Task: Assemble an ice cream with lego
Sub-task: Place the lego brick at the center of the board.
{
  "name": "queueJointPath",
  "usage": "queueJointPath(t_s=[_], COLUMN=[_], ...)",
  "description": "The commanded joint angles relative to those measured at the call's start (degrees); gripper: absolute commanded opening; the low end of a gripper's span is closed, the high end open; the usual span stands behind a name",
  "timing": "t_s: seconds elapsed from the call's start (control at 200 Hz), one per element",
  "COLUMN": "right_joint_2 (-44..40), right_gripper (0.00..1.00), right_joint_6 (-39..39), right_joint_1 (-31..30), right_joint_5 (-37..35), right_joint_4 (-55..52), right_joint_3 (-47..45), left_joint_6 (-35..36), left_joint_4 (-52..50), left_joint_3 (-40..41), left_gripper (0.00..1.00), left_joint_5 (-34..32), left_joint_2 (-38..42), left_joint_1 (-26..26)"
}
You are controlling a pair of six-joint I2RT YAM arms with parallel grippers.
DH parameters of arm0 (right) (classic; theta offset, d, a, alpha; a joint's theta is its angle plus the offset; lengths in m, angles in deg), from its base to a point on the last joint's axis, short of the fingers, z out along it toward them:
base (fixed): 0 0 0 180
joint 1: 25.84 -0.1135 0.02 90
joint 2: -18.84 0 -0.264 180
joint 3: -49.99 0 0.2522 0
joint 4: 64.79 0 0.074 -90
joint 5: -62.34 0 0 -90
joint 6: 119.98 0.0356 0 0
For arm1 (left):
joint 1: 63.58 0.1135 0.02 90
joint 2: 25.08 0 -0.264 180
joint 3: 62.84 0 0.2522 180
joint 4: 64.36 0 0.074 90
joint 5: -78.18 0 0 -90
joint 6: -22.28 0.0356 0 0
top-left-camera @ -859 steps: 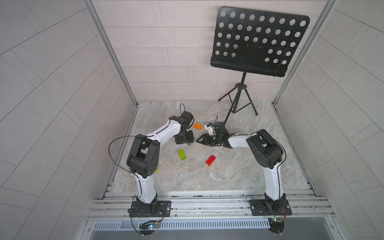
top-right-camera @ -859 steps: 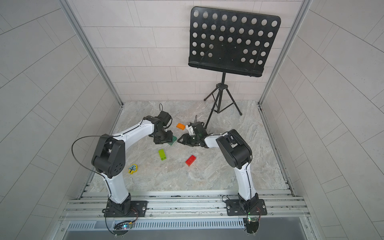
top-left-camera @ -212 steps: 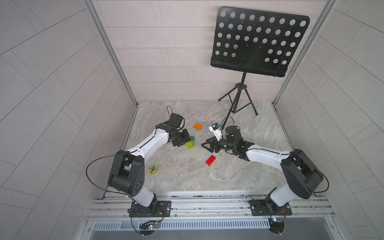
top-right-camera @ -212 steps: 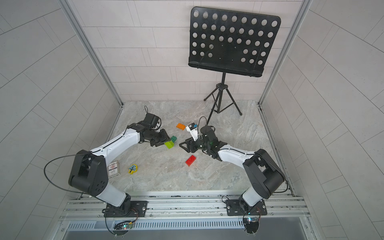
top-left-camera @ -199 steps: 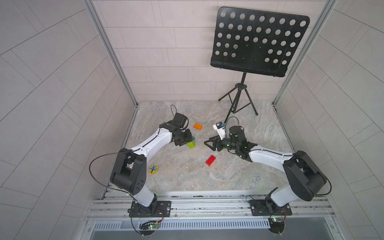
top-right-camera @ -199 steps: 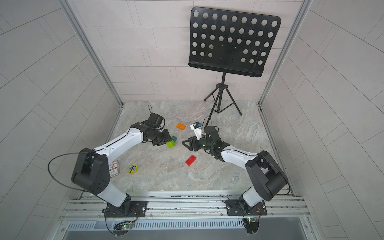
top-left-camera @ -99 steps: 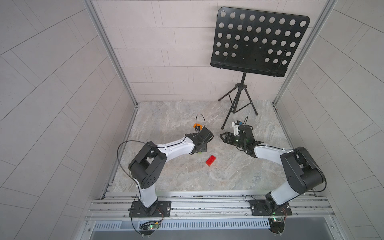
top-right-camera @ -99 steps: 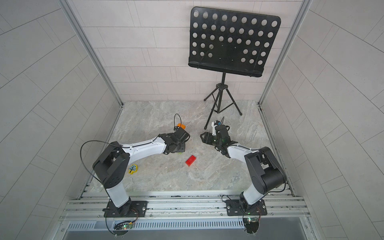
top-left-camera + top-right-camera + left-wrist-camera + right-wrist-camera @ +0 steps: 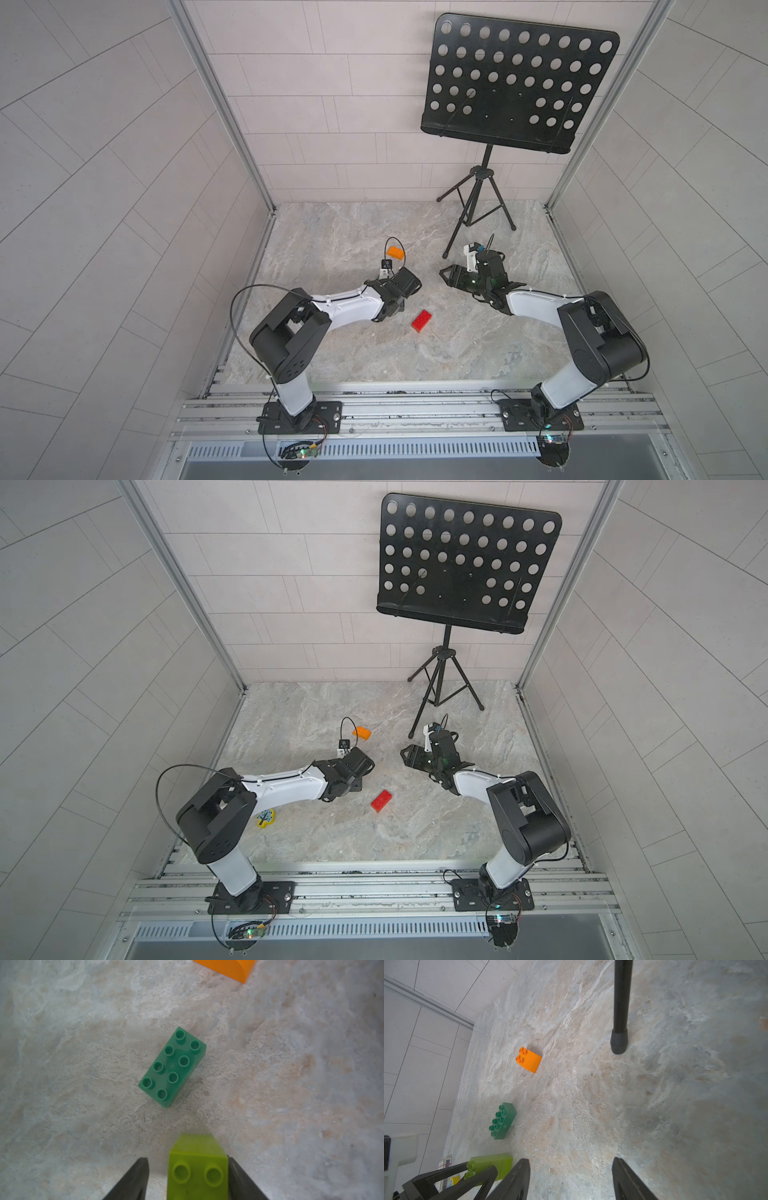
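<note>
A lime-green stem of two joined bricks (image 9: 196,1169) sits between the fingers of my left gripper (image 9: 186,1159). One finger touches it and the other stands apart with a gap, so the gripper is open. Just ahead, the dark green brick (image 9: 172,1067) lies studs up, and the orange brick (image 9: 228,967) is farther on. In the right wrist view the stem (image 9: 492,1164) is low at the floor beside the dark green brick (image 9: 502,1121). My right gripper (image 9: 570,1160) is open and empty. The red brick (image 9: 421,321) lies alone between the arms. The left arm hides both green pieces in both top views.
A black music stand has one tripod foot (image 9: 618,1043) near my right gripper (image 9: 445,277). A flat yellow piece (image 9: 265,817) lies by the left arm's elbow. Tiled walls close in the marble floor (image 9: 478,353) on three sides.
The left arm swung toward the middle with the lime stem, then its jaws parted from it. The right arm pulled back to the right and stayed open.
</note>
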Motion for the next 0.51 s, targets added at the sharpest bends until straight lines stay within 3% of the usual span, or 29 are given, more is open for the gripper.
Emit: queueJointPath(t_s=[0.0,0.145,0.285,0.37,0.5], right_joint_2=[0.89,1.22,1.68,2.18,3.24], right_gripper=[0.68,0.68,0.68,0.68,0.68], right_joint_6=[0.32,0.30,0.02,0.07,0.24], right_joint_1=[0.08,0.07,0.07,0.07,0.07], right_joint_5=[0.36,0.52,0.44,0.66,1.44], right_joint_4=[-0.45,-0.70,-1.66,-2.03,-1.87], right_joint_3=[0.97,1.23,1.85,2.23,2.71], left_joint_6=[-0.39,1.86,5.81,9.36,17.06], left_joint_4=[-0.16,-3.69,-8.68,-12.58,-21.42], left_joint_3=[-0.07,-4.04,-10.43,-15.40,-25.67], left_gripper=[0.78,0.92,0.92,0.92,0.87], left_joint_5=[-0.23,2.34,14.71,23.10,27.65], left_joint_2=[3.45,7.74,9.06,6.22,-2.99], left_joint_1=[-0.18,0.50,7.24,12.97,17.61])
